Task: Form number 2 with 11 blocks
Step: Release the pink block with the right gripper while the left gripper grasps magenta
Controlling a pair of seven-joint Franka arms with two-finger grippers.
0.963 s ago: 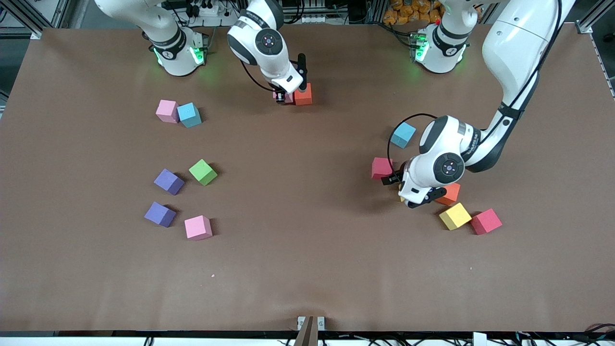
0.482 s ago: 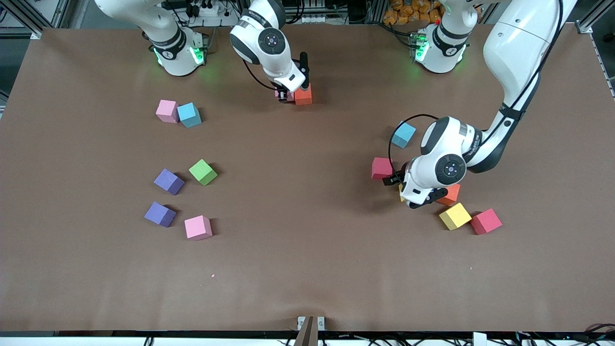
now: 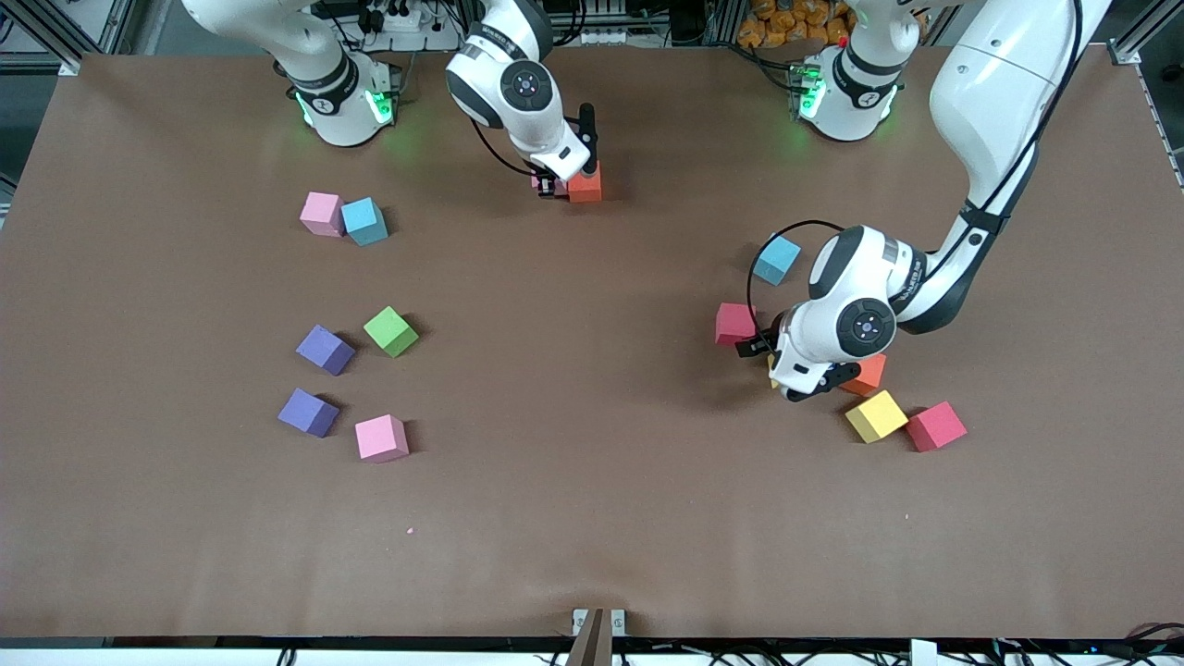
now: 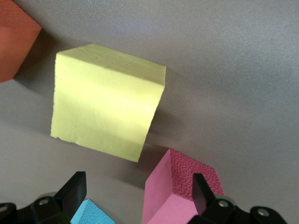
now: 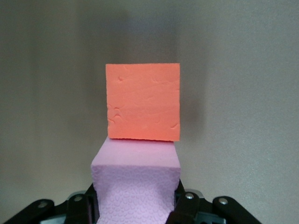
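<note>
My right gripper (image 3: 553, 182) is shut on a pale pink block (image 5: 135, 186), low at the table and against an orange block (image 3: 584, 182), which also shows in the right wrist view (image 5: 143, 101). My left gripper (image 3: 792, 363) is open and empty, over a yellow block (image 4: 107, 102) that is almost hidden under it in the front view. Around it lie a crimson block (image 3: 735, 324), an orange block (image 3: 867, 374), a yellow block (image 3: 876, 415) and a crimson block (image 3: 936, 425). Toward the right arm's end lie two pink blocks (image 3: 322, 213) (image 3: 381, 437), a green block (image 3: 390, 331) and two purple blocks (image 3: 325, 349) (image 3: 308, 412).
A light-blue cube (image 3: 363, 220) touches the pink block near the right arm's base. Another light-blue cube (image 3: 775, 259) lies by the left arm's wrist. The brown table (image 3: 592, 462) is bare in the middle and along the edge nearest the front camera.
The right arm's wrist has shifted slightly toward the left arm's end, with the pink block still held against the orange one. The left gripper has barely moved.
</note>
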